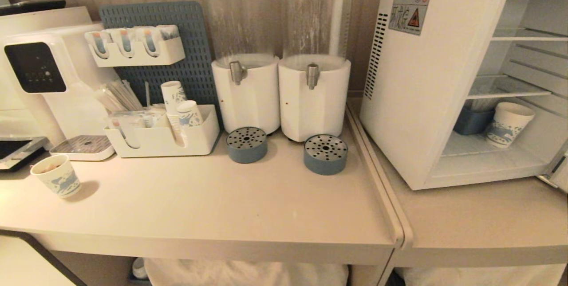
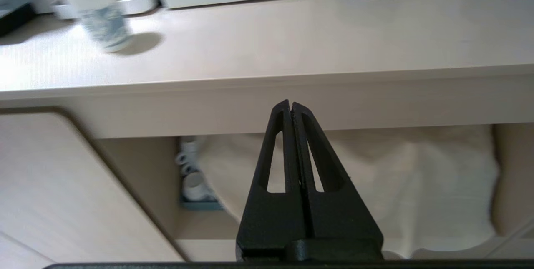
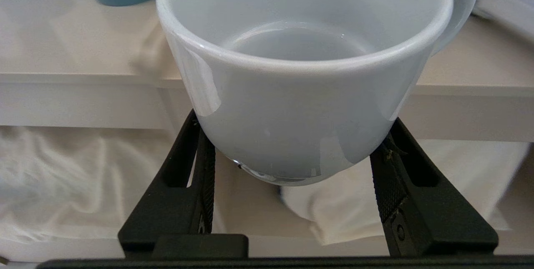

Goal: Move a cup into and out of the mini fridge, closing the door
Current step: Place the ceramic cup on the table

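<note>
A plain white ceramic cup [image 3: 300, 94] fills the right wrist view, and my right gripper [image 3: 296, 125] is shut on its lower body, one black finger on each side. It hangs in front of the counter's front edge, below the top. The white mini fridge [image 1: 417, 99] stands at the right of the counter with its inside exposed. Its door is swung open, and only a corner [image 1: 560, 168] shows at the right edge. My left gripper [image 2: 290, 104] is shut and empty, low before the counter's front edge. Neither gripper appears in the head view.
A printed paper cup [image 1: 508, 124] and a blue tub [image 1: 472, 119] sit on the fridge floor. Two drink dispensers [image 1: 244, 55] with blue drip trays [image 1: 325, 154] stand mid-counter. A cup organiser [image 1: 159, 135], a water machine [image 1: 40, 68] and another paper cup [image 1: 57, 175] are at the left.
</note>
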